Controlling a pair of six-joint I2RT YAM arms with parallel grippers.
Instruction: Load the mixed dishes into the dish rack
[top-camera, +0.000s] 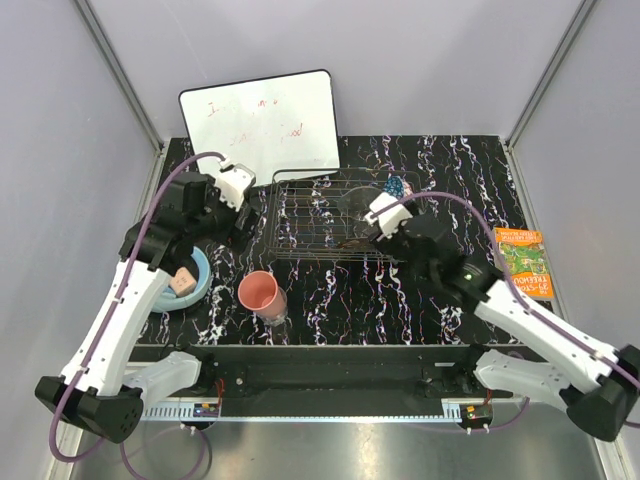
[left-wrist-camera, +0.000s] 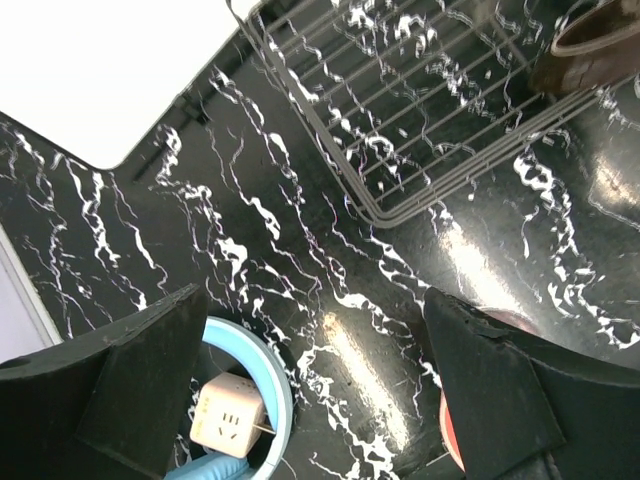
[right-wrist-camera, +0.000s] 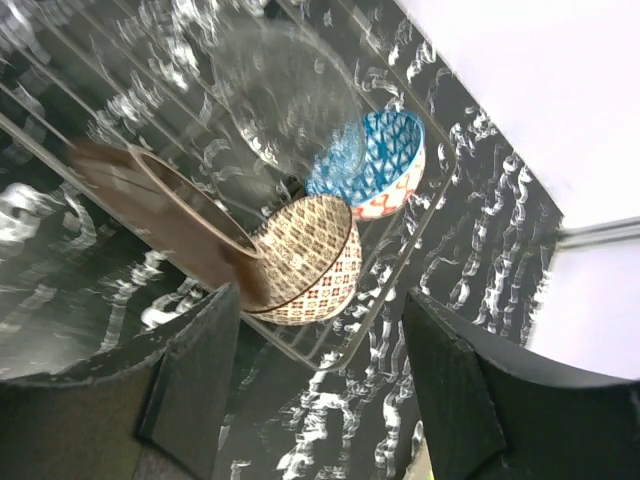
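"Pink plastic cup (top-camera: 262, 293) is the obvious leftover, then?"

"Yes. It stands on the table (top-camera: 440, 160) at 7 o'clock from the dish rack (top-camera: 300, 215), outside it. Something just beside it may be the clear stemmed glass (top-camera: 281, 318), but it is too faint to be sure. I judge four pieces loaded. The right wrist view shows the blue patterned bowl (right-wrist-camera: 385, 160), cream-gold patterned bowl (right-wrist-camera: 310, 255), clear glass bowl (right-wrist-camera: 290, 100) and brown plate (right-wrist-camera: 165, 195), tilted on edge. All sit at the rack's 3 o'clock end."

"Jaws?"

"Left gripper (left-wrist-camera: 315, 390) and right gripper (right-wrist-camera: 320, 380) are both spread wide, with nothing between them."

"Any writing?"

"Faint red scrawl on the whiteboard (top-camera: 262, 125), unreadable. The orange book (top-camera: 525, 262) at 3 o'clock has a title too small to read."
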